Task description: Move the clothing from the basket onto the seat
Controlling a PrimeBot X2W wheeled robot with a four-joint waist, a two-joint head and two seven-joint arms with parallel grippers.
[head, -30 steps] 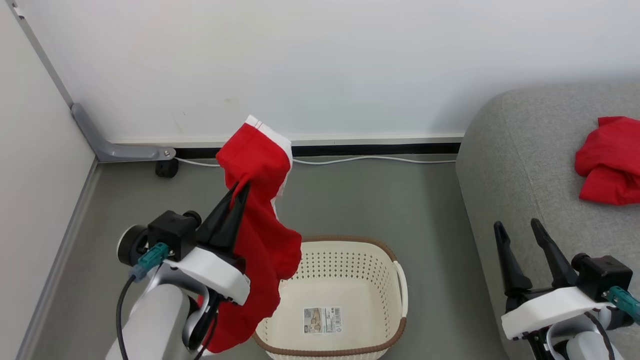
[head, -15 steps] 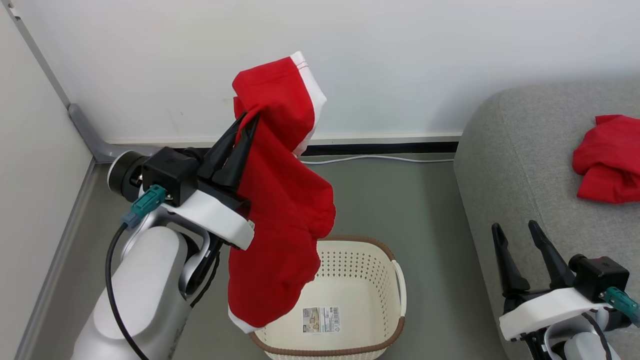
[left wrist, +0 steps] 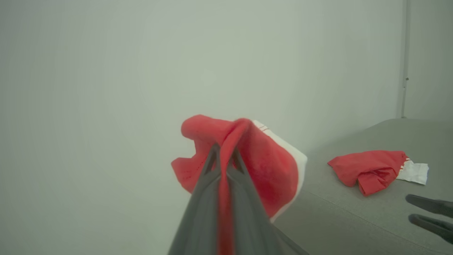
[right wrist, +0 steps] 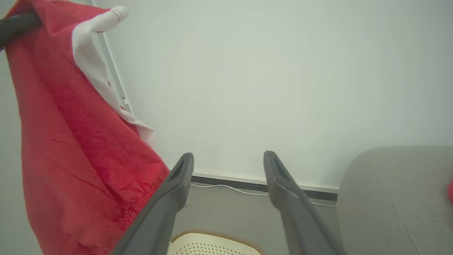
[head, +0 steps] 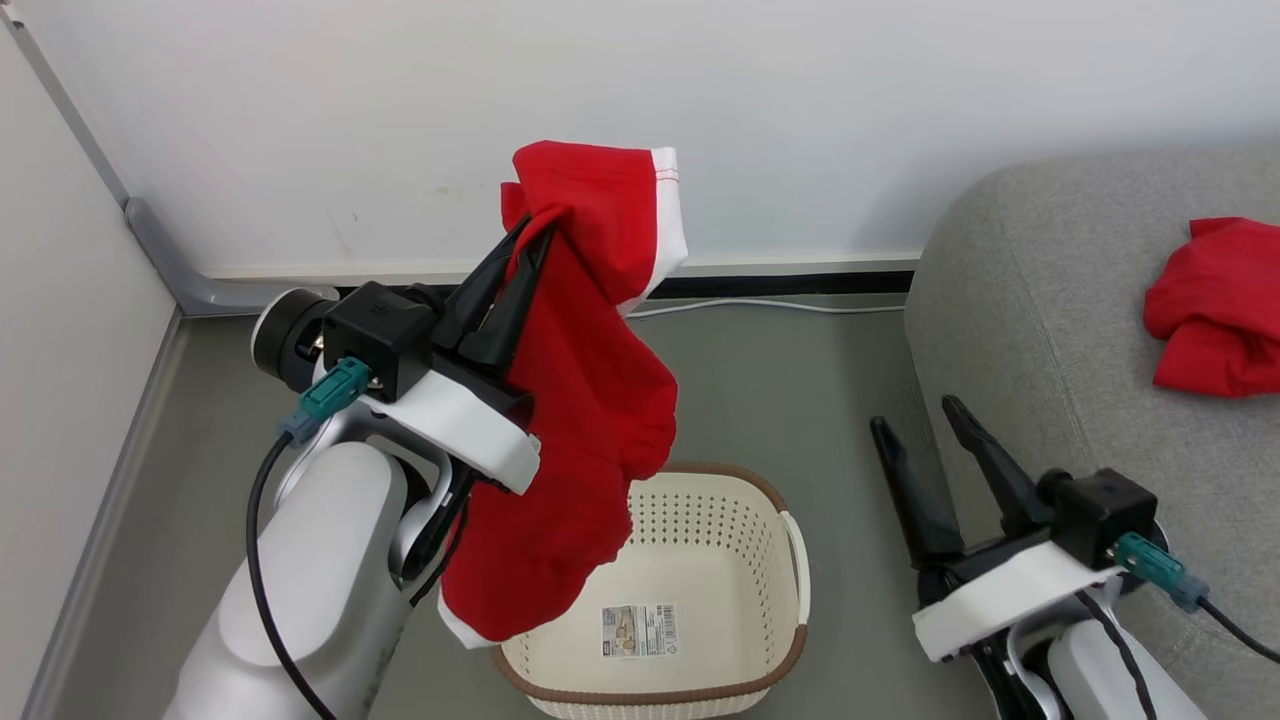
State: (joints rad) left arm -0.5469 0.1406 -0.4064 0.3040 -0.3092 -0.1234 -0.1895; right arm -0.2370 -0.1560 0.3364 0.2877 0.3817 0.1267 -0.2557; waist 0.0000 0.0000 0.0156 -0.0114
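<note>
Grey floor (head: pixel 780 380) by white wall (head: pixel 900 120) — we are holding red garment (head: pixel 590 400) high over basket (head: pixel 700 530), left gripper (head: pixel 535 232) clenched on its top fold so cloth is hanging clear of rim. Right gripper (head: pixel 912 410) is moving left toward held garment, jaws spread, grasping nothing, beside sofa (head: pixel 1050 300) — other red garment (head: pixel 1210 310) is lying there, basket holding only label (head: pixel 640 630).

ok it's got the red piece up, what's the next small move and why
Probably swing the right tool, still open, leftward to take the red garment from the left one. The garment hangs out of the basket, whose floor is bare but for a label, and another red piece already lies on the seat.
</note>
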